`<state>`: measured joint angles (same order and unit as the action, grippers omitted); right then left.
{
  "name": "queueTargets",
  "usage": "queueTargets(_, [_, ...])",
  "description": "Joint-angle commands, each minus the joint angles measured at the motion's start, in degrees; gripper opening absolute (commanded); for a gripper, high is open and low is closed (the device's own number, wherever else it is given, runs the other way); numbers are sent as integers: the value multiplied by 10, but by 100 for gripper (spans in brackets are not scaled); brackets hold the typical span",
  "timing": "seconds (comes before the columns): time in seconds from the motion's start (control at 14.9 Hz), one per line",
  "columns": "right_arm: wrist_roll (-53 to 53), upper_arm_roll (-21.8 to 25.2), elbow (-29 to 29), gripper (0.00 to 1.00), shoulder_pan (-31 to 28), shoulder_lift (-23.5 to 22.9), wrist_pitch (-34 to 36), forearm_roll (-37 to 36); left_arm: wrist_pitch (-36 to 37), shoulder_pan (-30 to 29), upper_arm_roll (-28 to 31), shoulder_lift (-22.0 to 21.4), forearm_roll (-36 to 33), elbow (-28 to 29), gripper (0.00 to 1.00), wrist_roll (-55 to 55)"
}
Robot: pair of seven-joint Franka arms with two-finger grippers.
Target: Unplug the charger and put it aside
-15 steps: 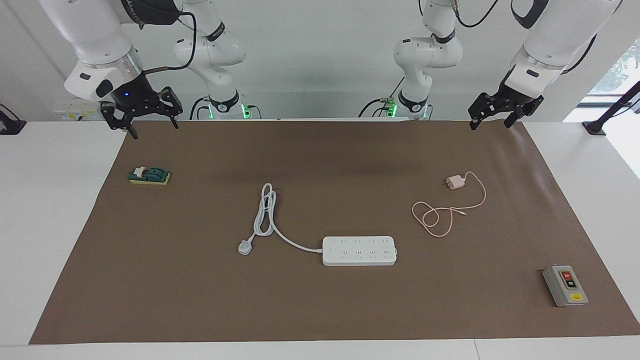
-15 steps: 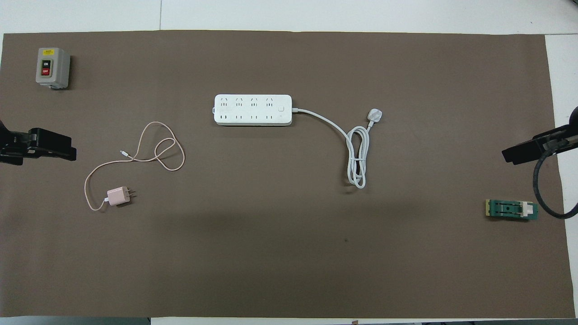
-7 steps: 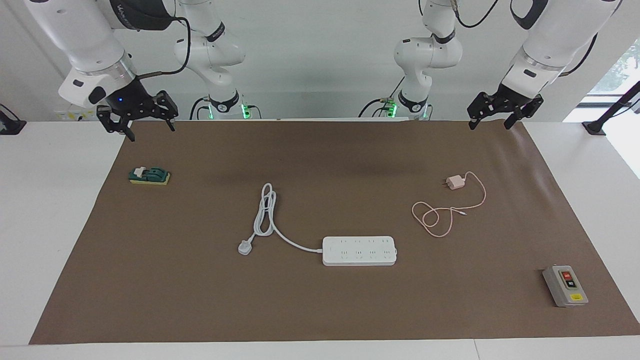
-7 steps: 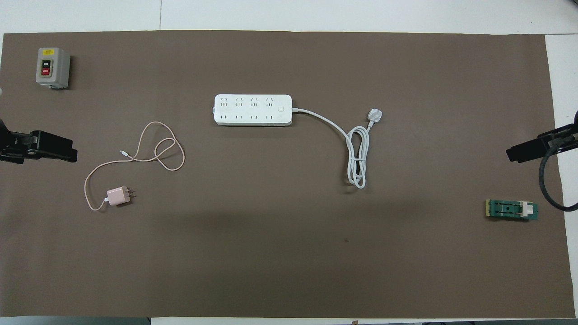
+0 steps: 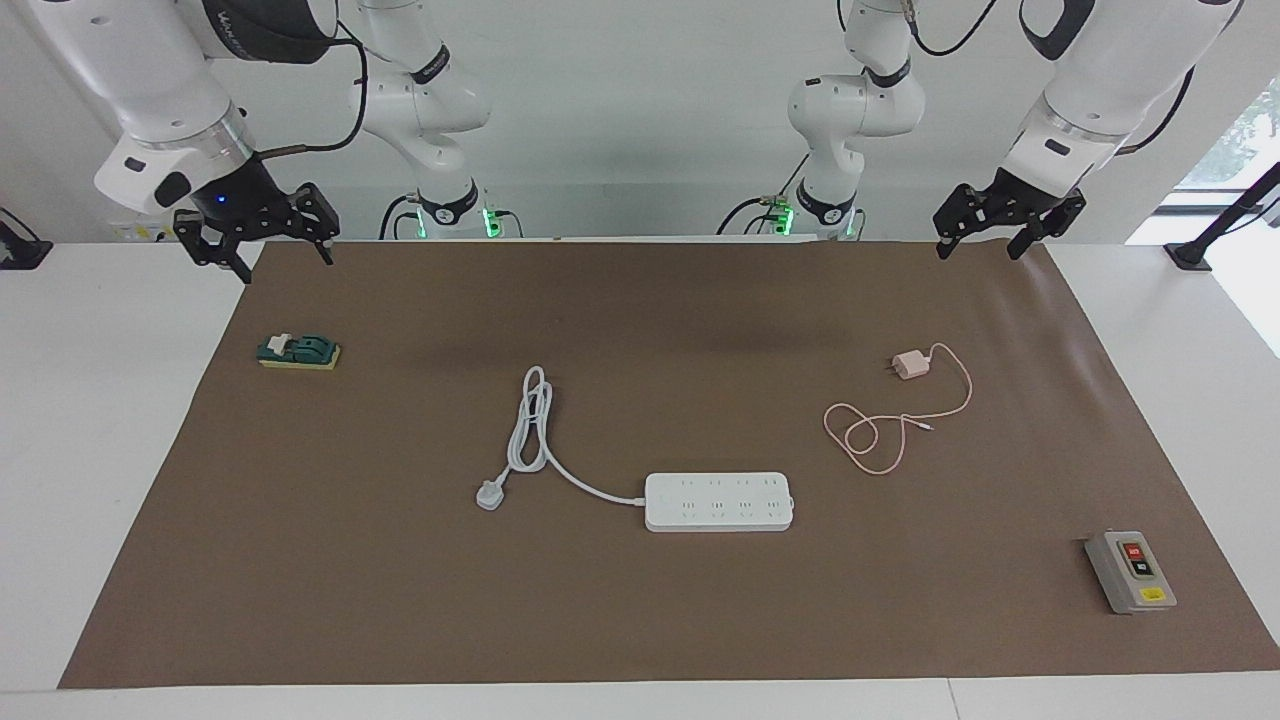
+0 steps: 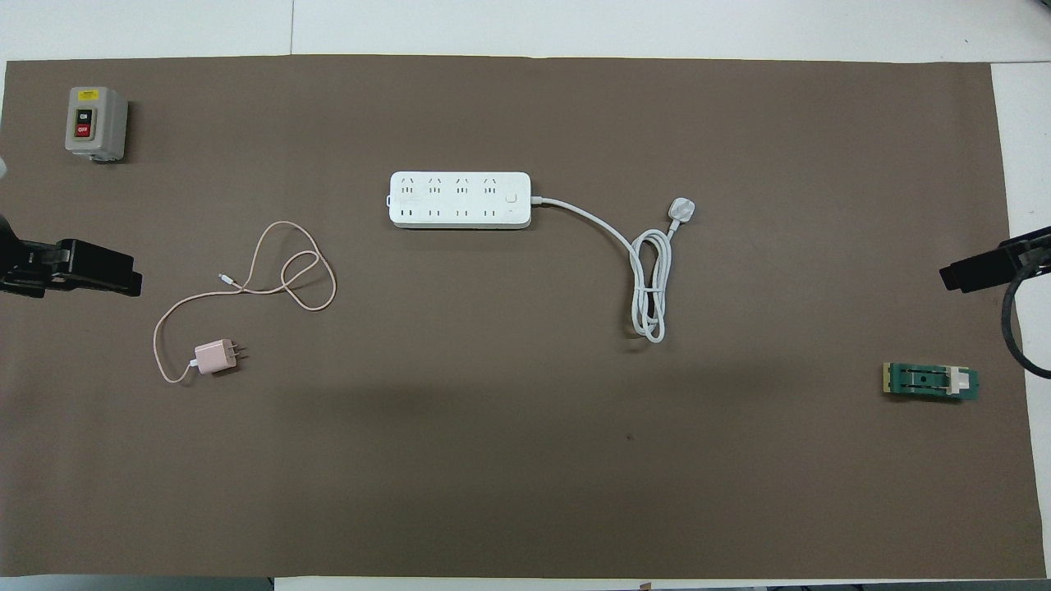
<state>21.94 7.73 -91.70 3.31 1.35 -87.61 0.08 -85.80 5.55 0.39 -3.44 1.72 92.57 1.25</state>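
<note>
Both grippers hang in the air with nothing between their fingers. Left gripper, at the upper right of the facing view, has its fingers spread apart over the brown mat, about midway along the mat's edge at the left arm's end. Right gripper, at the upper left of that view, is also spread wide and holds nothing; it is over the middle of the mat's edge at the right arm's end.

In the overhead view only a dark part of each gripper shows, cut off by the frame's left and right edges, so their fingers cannot be read there.

On the mat the charger lies unplugged, its prongs free, in the middle right of the facing view. Its thin pink cable makes loops beside it, farther from the robots. It is well apart from the white power strip, which lies near the frame's centre with its thick cord and three-pin plug.

A grey switch box stands at the lower right, and a green switch at the upper left.
</note>
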Motion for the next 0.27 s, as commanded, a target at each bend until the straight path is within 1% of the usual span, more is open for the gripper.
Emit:
queueTargets(0.0, [32, -16, -3, 100, -28, 0, -5, -6, 5, 3, 1, -3, -7, 1, 100, -6])
queueTargets(0.07, [29, -24, -3, 100, -39, 0, -2, -2, 5, 3, 1, -2, -7, 1, 100, -7])
queueTargets(0.2, [28, -31, -3, 100, -42, 0, 1, -2, 5, 3, 1, -3, -7, 0, 100, -8])
